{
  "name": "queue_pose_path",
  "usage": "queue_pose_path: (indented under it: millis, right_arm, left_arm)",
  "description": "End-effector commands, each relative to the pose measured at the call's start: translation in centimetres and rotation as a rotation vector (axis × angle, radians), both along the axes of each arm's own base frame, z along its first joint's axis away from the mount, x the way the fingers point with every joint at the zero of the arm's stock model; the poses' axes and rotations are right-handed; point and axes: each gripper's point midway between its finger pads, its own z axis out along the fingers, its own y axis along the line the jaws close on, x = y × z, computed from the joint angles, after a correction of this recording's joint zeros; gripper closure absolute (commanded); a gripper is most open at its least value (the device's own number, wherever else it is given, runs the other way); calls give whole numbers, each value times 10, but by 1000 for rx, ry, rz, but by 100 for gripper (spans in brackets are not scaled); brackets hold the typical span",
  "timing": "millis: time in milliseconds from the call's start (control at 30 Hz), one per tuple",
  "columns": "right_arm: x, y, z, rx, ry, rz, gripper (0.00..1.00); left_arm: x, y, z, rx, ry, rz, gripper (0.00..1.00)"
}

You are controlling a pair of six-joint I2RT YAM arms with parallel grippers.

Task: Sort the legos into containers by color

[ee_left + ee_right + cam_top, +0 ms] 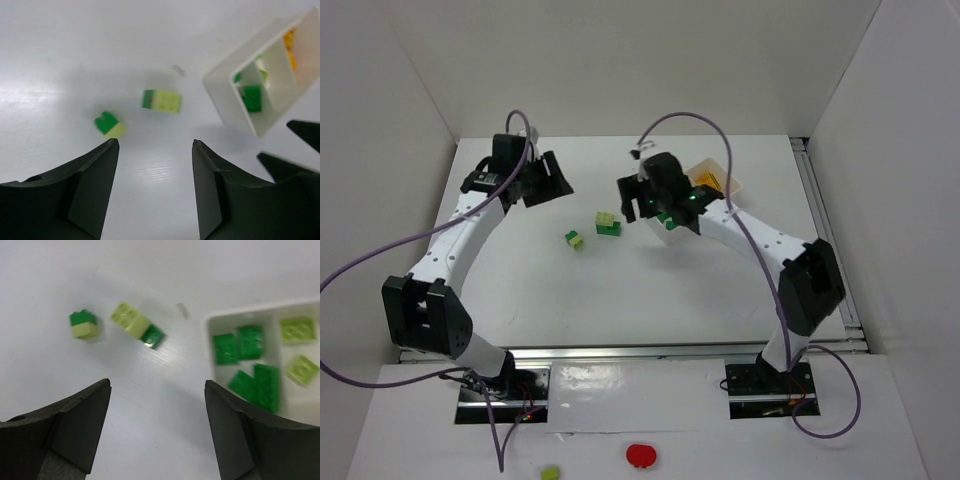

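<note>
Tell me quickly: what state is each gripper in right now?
Left gripper: open, holding nothing.
Right gripper: open, holding nothing.

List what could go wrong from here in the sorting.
Both loose pieces, the small pair and the longer pair, look like a dark green brick joined to a lime one; dropped whole, either puts a wrong colour in the tray. The pairs lie near each other, so jaws closing on one may knock the other.

Two green-and-lime lego pairs (137, 326) lie loose beside the white tray (208, 347) holding dark green and lime bricks (250, 342)
</note>
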Motion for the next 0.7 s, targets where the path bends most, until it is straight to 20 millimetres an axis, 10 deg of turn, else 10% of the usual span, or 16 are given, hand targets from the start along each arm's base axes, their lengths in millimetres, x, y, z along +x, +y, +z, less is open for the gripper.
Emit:
queue_pose_path:
  millis: [0, 233, 667]
  right_arm:
    - [-7, 58, -7, -52, -27, 235, 17]
    - [15, 116, -39, -230, -55, 352, 16]
    - [44, 128, -100, -445, -49, 436, 14]
  left_arm:
    - [-20, 43, -45, 40, 146, 160, 30]
    - [-38, 84, -58, 32, 195, 262, 29]
    - [-39, 98, -54, 9, 182, 252, 31]
